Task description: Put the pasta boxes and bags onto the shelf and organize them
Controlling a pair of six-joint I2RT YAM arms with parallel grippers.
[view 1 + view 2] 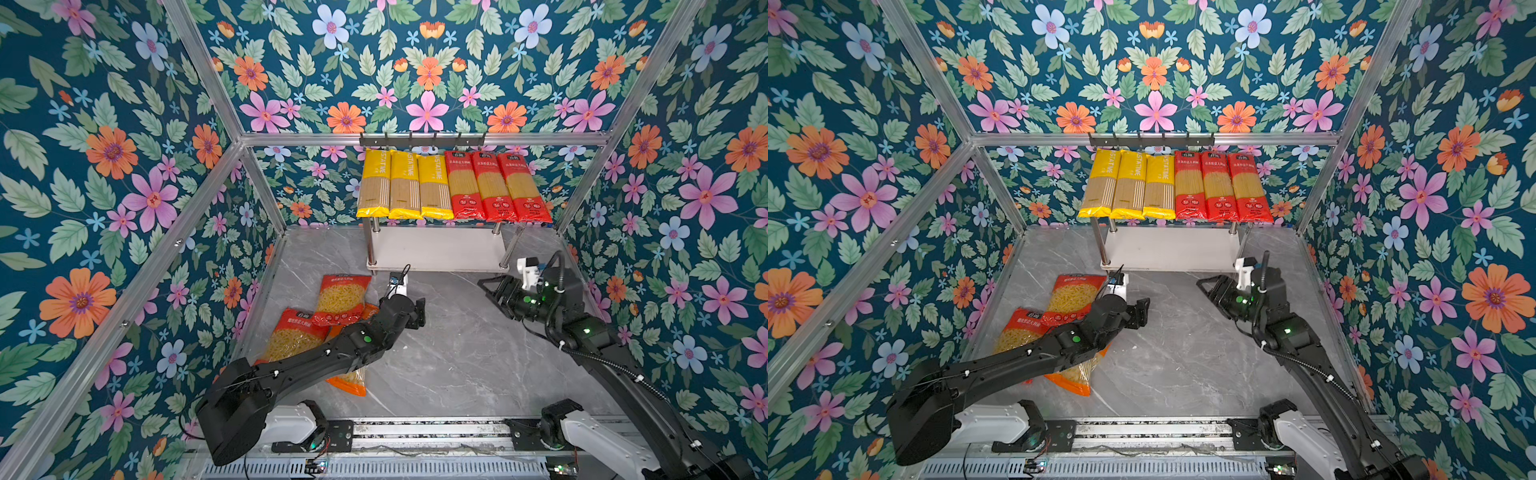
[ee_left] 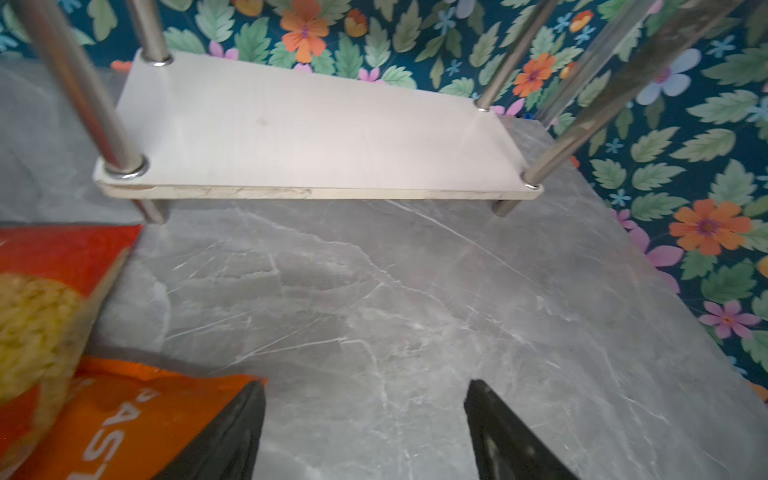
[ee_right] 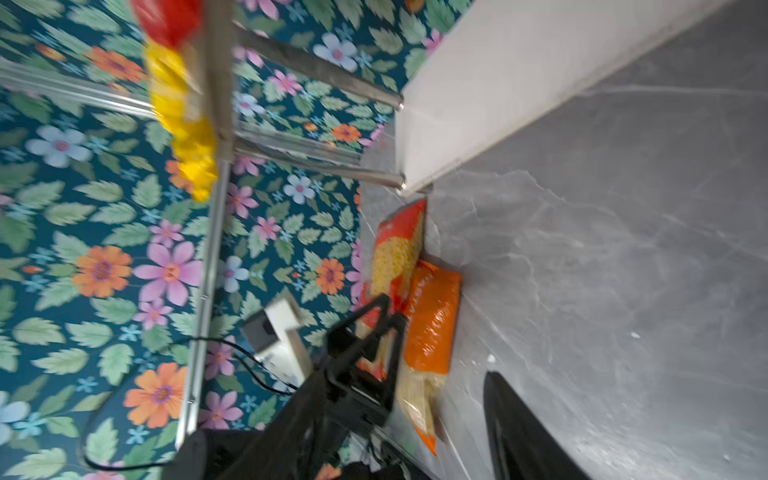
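The orange bag (image 1: 351,380) is lying under my left arm (image 1: 332,353), long axis near to far, with 2 red bags (image 1: 343,297) touching it. My left pincer (image 1: 419,313) is hovering just right of them, wide open, empty. My right pincer (image 1: 486,291), open too, is hovering farther off. Behind, the shelf (image 1: 436,249) is carrying 6 packs (image 1: 453,187).

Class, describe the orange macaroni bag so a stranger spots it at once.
From the white shelf at the back of the grey table, come forward and left to the two red macaroni bags. The orange bag lies partly under one and reaches nearest the front edge; only it is orange.
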